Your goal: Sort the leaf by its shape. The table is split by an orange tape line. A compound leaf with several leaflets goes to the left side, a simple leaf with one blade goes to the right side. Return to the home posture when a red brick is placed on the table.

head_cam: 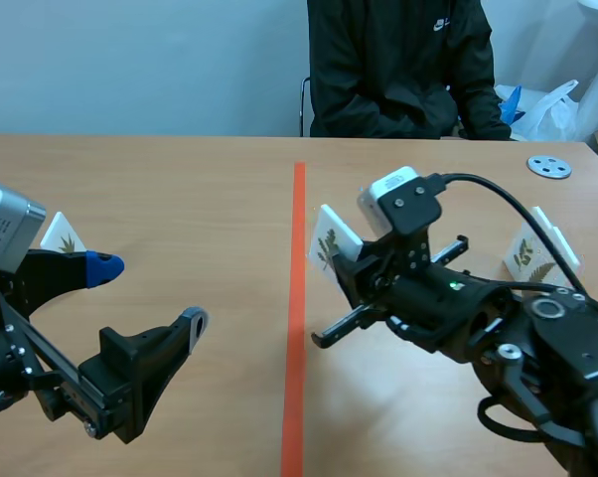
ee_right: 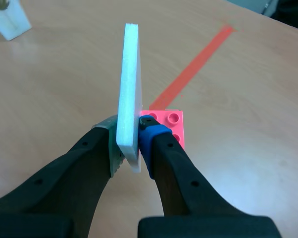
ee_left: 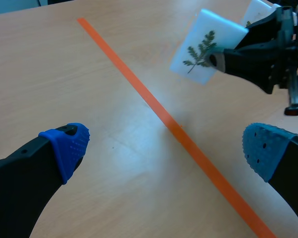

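Just right of the orange tape line (head_cam: 297, 328), the right gripper (ee_right: 131, 148) is closed on a white card (ee_right: 129, 89) and holds it upright, edge-on between its 2 pads. The left wrist view shows the face of this card. It carries a green leaf (ee_left: 201, 52) with many small leaflets. It is not possible to tell whether the card touches the table (head_cam: 180, 189). A red brick (ee_right: 170, 124) lies on the table just beyond the right fingers, near the tape line. The left gripper (head_cam: 150, 293) is on the left side, low over the table, with its 2 fingers wide apart and nothing between them. Another leaf card, the left card (head_cam: 63, 237), stands behind it. The right card (head_cam: 532, 253) stands beyond the right arm. A person (head_cam: 398, 60) in a black jacket sits across the table.
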Available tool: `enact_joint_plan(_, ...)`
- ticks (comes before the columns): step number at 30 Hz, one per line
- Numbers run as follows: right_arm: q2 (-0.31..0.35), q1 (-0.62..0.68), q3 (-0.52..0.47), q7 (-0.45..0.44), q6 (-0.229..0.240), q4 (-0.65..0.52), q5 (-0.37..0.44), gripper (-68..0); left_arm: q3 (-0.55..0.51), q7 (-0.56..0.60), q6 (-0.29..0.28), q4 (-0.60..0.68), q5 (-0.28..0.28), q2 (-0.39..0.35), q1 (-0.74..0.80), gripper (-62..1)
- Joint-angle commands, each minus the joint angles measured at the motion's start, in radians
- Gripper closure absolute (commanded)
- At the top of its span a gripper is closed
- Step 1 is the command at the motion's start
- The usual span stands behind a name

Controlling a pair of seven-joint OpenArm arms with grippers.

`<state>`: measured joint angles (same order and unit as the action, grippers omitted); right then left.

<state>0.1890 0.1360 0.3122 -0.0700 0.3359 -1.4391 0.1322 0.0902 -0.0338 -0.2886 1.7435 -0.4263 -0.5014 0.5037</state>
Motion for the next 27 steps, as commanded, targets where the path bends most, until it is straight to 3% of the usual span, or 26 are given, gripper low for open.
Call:
enact_joint_plan(1,0.008,0.011,-0.027,0.006,-0.003,-0.043,0.032,-2.0,-0.003,0.014,0.001,0.025,-0.005,0.003,-0.003,-62.3)
enact_joint_plan(14,0.038,0.23,-0.274,0.119,0.001,-0.253,0.167,-2.0,-0.003,0.014,0.001,0.025,-0.002,0.003,-0.003,-62.3)
enact_joint_plan(22,0.094,0.33,-0.422,0.124,0.0,-0.305,0.176,-2.0,-0.003,0.014,0.001,0.025,-0.002,0.003,-0.003,-62.3)
enact_joint_plan(27,0.102,0.335,-0.459,0.118,-0.003,-0.286,0.175,-2.0,-0.003,0.014,0.001,0.025,-0.002,0.003,-0.003,-62.3)
